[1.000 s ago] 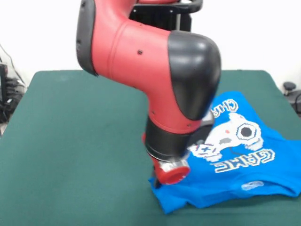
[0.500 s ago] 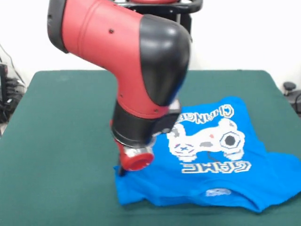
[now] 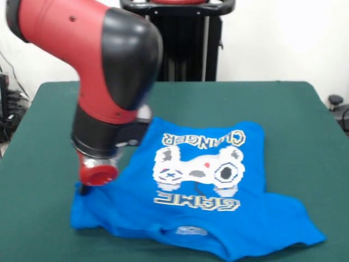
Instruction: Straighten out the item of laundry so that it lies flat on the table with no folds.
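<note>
Blue shirt point(image 3: 207, 202) dragged leftward across green table point(image 3: 294, 109) by pincer point(image 3: 83, 190) at its near-left corner, print now open and mostly flat, left sleeve edge still rumpled; pincer grip hidden, cannot tell whether clamped.

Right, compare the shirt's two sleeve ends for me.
The T-shirt has its picture-left sleeve end bunched under the robot arm; its picture-right sleeve end is spread out, clear of the arm. The left end's edge looks rumpled; the right's tapers smoothly. Only the right end rests on the green table.
</note>
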You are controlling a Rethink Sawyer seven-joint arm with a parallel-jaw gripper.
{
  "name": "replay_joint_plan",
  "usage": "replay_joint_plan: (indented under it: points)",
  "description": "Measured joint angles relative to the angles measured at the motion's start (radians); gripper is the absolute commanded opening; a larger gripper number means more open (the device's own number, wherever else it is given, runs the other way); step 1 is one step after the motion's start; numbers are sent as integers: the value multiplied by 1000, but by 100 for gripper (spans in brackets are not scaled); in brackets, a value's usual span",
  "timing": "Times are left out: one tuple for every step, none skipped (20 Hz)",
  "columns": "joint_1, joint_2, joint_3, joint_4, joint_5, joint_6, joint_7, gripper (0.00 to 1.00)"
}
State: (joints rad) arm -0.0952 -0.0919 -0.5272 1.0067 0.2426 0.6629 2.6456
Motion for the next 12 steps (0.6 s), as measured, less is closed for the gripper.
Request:
replay_joint_plan:
  points:
    - [-10,-4,0,6,-11,-9,0,0]
    - [-17,-6,0,10,-19,-15,0,0]
    - [-25,-8,0,13,-25,-20,0,0]
    - [-34,-9,0,16,-33,-26,0,0]
    - [-44,-11,0,18,-42,-31,0,0]
    - [-52,-13,1,18,-49,-35,0,0]
    - [-80,-23,5,21,-72,-46,0,100]
    - [-82,-24,6,21,-72,-46,0,100]
    - [-83,-25,6,21,-73,-46,0,100]
    - [-87,-27,6,22,-74,-46,0,100]
    - [-92,-30,6,23,-74,-46,0,100]
    - [-99,-38,7,30,-74,-46,0,100]
